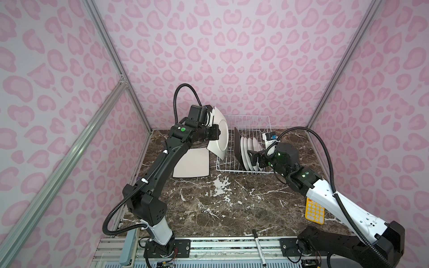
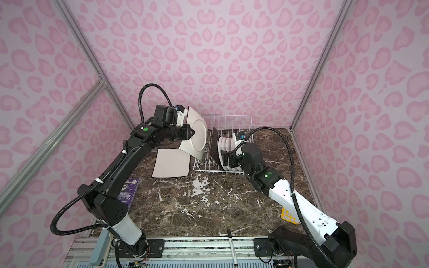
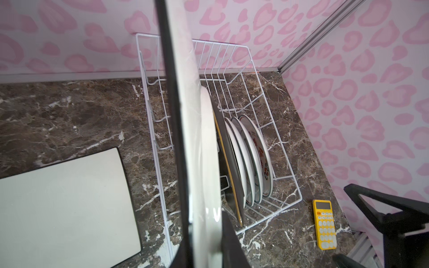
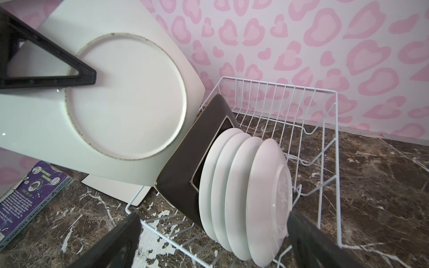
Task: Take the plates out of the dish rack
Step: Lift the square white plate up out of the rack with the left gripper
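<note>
A white square plate (image 1: 192, 164) lies flat on the table (image 1: 209, 204), left of the dish rack (image 1: 246, 123). The left tool (image 1: 217, 135) clamps a second square plate (image 1: 221, 139), raised on edge over the rack's left side. A dark square plate (image 1: 238, 148) and four round white plates (image 1: 249, 150) stand inside. The right tool (image 1: 253, 160) gapes wide beside them, empty.

In a top view the right arm (image 1: 325, 192) hides part of the yellow calculator (image 1: 314, 210) — and the left arm (image 1: 162, 160) covers a corner of the flat white square plate (image 1: 192, 164).
</note>
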{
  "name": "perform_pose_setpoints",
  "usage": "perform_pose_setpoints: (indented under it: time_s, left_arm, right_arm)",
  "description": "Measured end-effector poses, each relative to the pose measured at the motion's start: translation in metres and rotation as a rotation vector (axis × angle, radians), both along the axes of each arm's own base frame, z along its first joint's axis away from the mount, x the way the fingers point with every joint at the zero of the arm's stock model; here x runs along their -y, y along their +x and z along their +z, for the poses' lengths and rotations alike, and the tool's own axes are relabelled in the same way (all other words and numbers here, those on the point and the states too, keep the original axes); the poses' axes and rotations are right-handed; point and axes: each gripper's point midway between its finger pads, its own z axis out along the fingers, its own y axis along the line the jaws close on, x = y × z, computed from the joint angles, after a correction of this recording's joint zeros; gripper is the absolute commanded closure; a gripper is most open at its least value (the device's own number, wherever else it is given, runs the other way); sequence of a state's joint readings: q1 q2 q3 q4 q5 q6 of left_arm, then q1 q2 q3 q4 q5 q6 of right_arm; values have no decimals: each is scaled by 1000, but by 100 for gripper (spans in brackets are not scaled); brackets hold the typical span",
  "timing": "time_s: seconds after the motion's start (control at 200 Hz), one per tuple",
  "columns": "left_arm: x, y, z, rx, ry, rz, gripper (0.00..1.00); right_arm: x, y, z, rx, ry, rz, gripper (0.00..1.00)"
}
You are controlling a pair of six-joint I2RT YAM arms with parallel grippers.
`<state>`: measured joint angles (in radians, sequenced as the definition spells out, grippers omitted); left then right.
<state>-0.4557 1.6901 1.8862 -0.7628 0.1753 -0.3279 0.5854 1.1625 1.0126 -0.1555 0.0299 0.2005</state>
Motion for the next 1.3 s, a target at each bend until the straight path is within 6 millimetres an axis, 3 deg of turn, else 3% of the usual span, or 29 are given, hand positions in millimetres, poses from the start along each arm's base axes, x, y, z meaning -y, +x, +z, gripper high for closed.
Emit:
perform_pose_setpoints:
  time_s: [0.5,0.765,1.06,1.305]
  left_arm:
    - [-33,-35,24,380,235,-135,96]
    - [-36,-46,38,608,342,-225,96]
    - [-22,-66,12,706,465,-417,96]
    - [-24,-76,4,814,596,-503,96]
  right_arm:
    - [0,11,12,-66,136,29,0]
    - [9,23,11,-158,276,10,1]
    - [16,29,18,-239,460,7,0]
    - [17,30,33,-248,537,18,1]
